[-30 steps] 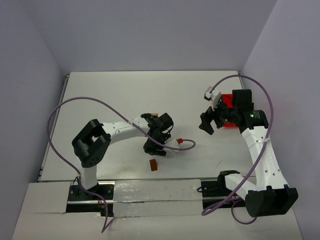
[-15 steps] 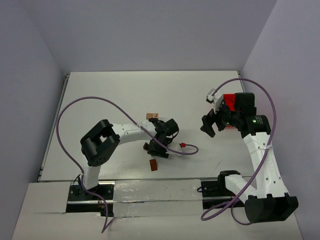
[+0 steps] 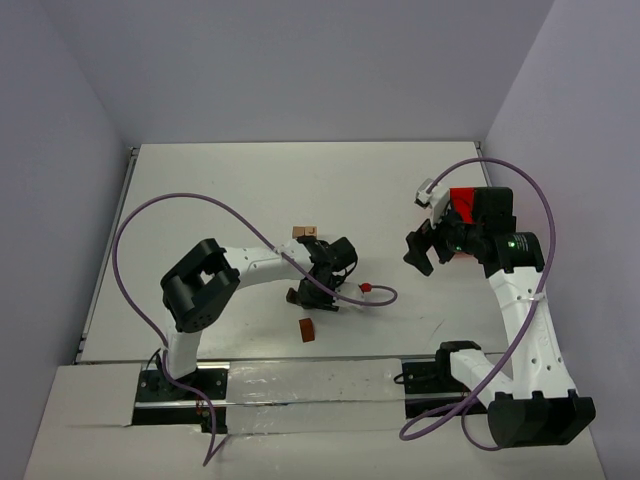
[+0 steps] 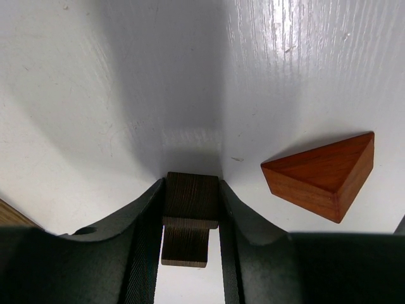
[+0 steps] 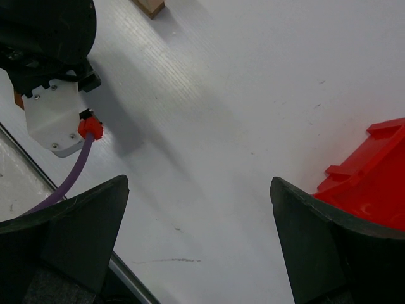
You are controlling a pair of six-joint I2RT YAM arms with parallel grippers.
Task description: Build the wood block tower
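Dark brown wood sits squarely between the fingers of the left gripper: a small dark brown block with a pad pressed against each of its two sides, so the jaws are closed on it and gripping. The block rests low on the white table, with no sign that it is off the surface. Just to the right of the fingers, apart from them, lies a reddish-brown wedge. Beyond the fingers in the overhead view, the tan blocks sit close together near the middle of the table.

The right gripper hangs with its jaws spread wide and nothing between them. A red bin lies just to the right of its fingers.

The step in hand looks like the pick: one piece is secured and no tall stack is visible yet, so the tower seems barely begun. The next move calls for a straight lift clear of the wedge, a carry up to the right gripper, and a level, gentle handover to it. The pieces are small and light, so a skewed release or a brush from a finger could knock one loose.
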